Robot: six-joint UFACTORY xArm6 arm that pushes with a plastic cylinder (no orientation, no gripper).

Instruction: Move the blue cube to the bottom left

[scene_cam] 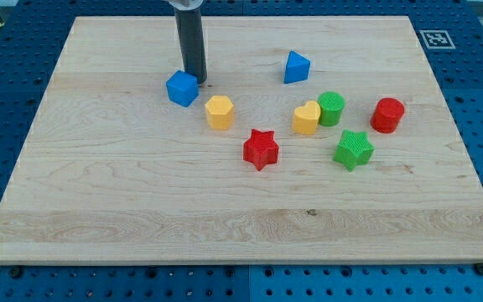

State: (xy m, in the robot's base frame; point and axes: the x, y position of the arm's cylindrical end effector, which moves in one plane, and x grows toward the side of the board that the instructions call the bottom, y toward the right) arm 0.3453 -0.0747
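The blue cube (182, 88) sits on the wooden board (141, 210) in the upper left part of the view. My tip (196, 80) stands just at the cube's upper right side, touching or nearly touching it. The dark rod rises straight up out of the view's top.
A yellow hexagonal block (220, 111) lies just right of and below the cube. A red star (261, 148), a yellow heart (306, 118), a green cylinder (331, 108), a green star (354, 149), a red cylinder (387, 115) and a blue triangular block (296, 67) lie further right.
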